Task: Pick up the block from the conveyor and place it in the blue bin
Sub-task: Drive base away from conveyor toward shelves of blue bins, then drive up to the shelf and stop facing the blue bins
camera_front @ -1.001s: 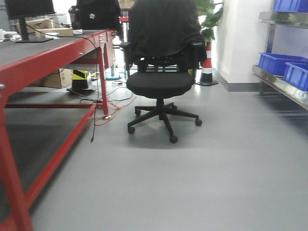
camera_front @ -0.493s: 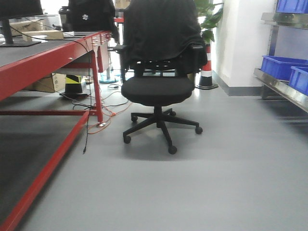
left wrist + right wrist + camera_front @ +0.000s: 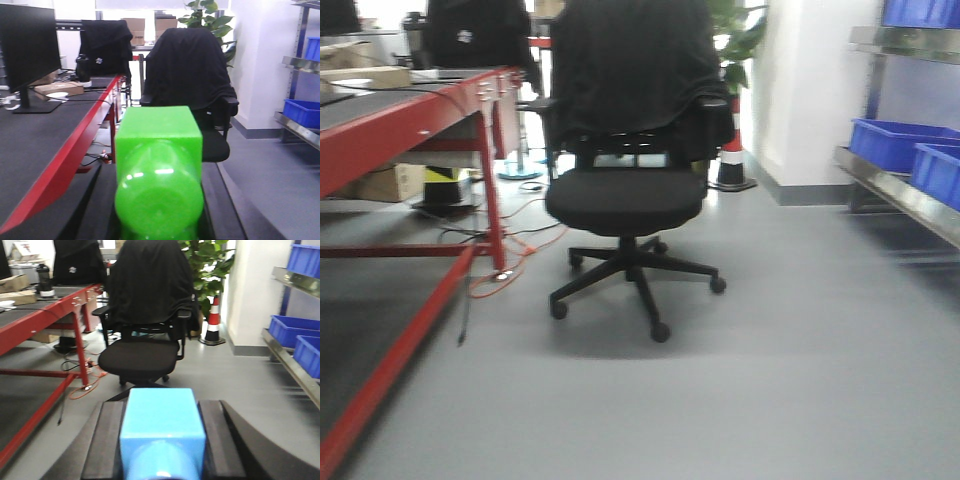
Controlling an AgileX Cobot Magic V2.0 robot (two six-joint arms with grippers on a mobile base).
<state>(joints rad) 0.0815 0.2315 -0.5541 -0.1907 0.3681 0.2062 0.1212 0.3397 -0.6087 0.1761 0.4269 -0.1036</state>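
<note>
While right jaws clamp pale-blue block point(image 3: 161, 420), left jaws seemingly grip glossy green block point(image 3: 159, 145).

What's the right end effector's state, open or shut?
Shut on the blue block: in the right wrist view, the dark fingers of the right end effector sit flush against the block's sides.

The right gripper point(image 3: 162, 407) shows two broad, flat matte-black fingers point(image 3: 107, 440) (outer edges sloping away), and the left gripper point(image 3: 160, 172) has the same dark, slab-like pair.
</note>
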